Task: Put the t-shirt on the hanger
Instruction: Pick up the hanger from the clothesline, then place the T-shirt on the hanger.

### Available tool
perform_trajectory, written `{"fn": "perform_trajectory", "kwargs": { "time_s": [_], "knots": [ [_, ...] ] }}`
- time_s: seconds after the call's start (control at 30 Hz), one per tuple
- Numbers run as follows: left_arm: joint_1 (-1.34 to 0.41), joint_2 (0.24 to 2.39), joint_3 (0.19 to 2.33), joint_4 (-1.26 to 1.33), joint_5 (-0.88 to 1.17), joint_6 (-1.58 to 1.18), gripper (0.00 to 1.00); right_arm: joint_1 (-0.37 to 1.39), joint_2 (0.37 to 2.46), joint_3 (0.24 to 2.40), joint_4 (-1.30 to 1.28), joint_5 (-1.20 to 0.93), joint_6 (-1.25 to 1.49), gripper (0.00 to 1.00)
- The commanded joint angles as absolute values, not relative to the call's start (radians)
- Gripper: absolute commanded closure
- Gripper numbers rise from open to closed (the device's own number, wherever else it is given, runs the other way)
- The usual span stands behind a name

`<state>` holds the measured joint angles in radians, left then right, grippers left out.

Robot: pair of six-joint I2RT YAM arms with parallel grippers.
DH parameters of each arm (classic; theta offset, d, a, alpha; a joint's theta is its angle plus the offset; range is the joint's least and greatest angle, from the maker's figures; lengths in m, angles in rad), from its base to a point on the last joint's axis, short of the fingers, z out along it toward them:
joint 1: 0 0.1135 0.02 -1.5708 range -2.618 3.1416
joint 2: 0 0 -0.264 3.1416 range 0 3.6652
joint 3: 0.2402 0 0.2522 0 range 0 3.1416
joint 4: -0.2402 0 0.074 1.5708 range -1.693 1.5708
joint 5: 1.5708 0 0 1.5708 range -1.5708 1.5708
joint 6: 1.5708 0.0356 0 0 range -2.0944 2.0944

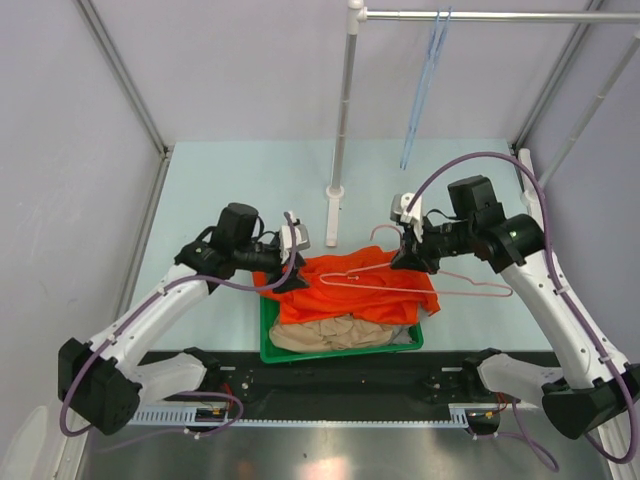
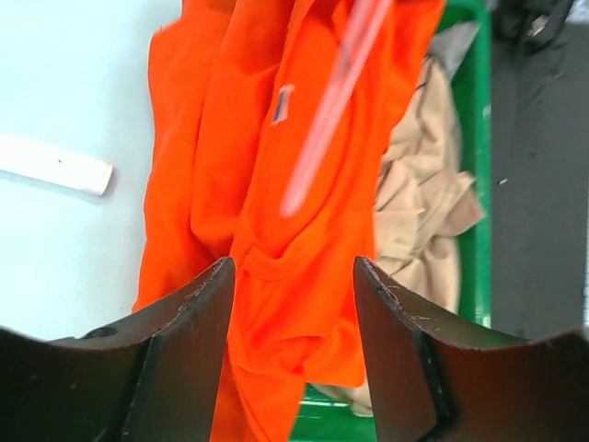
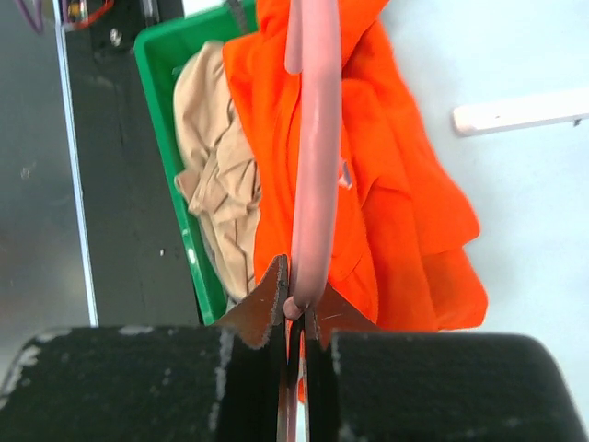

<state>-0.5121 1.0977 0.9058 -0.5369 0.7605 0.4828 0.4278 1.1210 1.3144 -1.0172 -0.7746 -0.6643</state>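
The orange t-shirt [image 1: 350,290] lies bunched over the far rim of a green bin [image 1: 340,352] and onto the table. My left gripper [image 1: 290,282] is at its left edge. In the left wrist view the gripper [image 2: 294,262] stands open with folds of the t-shirt [image 2: 267,184] between the jaws. My right gripper [image 1: 405,257] is shut on the pale pink hanger [image 1: 440,285], held low over the t-shirt's right part. The right wrist view shows the gripper [image 3: 296,290] pinching the hanger's wire [image 3: 317,138] above the t-shirt [image 3: 396,203]. The hanger shows blurred in the left wrist view [image 2: 336,101].
A beige garment [image 1: 320,335] and a grey one [image 1: 405,335] lie in the bin. A white pole [image 1: 345,100] stands on a foot [image 1: 333,215] behind the t-shirt and carries a rail with light blue hangers [image 1: 425,80]. Frame posts stand at both sides.
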Motion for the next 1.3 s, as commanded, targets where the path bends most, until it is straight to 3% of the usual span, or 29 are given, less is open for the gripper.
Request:
{"fn": "perform_trajectory", "kwargs": {
  "time_s": [0.0,0.37,0.63,0.73,0.87,1.0,1.1,1.13,1.17,1.23,1.27],
  "knots": [
    [-0.512,1.175,0.920,-0.558,0.709,0.632,0.42,0.425,1.104,1.273,-1.057,-0.775,-0.776,1.00],
    [-0.519,1.275,0.928,-0.549,0.681,0.761,0.41,0.462,1.193,1.275,-0.956,-0.765,-0.782,1.00],
    [-0.526,1.333,0.950,-0.563,0.693,0.834,0.48,0.465,1.255,1.298,-0.899,-0.752,-0.825,1.00],
    [-0.528,1.327,0.951,-0.560,0.701,0.845,0.61,0.471,1.284,1.315,-0.914,-0.768,-0.845,1.00],
    [-0.526,1.310,0.954,-0.555,0.713,0.845,0.86,0.476,1.296,1.319,-0.907,-0.810,-0.848,1.00],
    [-0.526,1.293,0.957,-0.574,0.727,0.850,1.00,0.486,1.308,1.310,-0.876,-0.824,-0.833,1.00],
    [-0.526,1.282,0.948,-0.581,0.715,0.864,0.97,0.488,1.313,1.307,-0.862,-0.839,-0.828,1.00],
    [-0.526,1.281,0.946,-0.581,0.709,0.876,0.88,0.486,1.313,1.307,-0.861,-0.844,-0.822,1.00],
    [-0.526,1.282,0.939,-0.580,0.697,0.883,0.64,0.486,1.313,1.307,-0.853,-0.851,-0.819,1.00],
    [-0.526,1.285,0.936,-0.586,0.692,0.914,0.50,0.486,1.315,1.305,-0.841,-0.862,-0.802,1.00],
    [-0.525,1.289,0.937,-0.589,0.692,0.925,0.48,0.486,1.315,1.305,-0.825,-0.873,-0.796,1.00]
  ]
}}
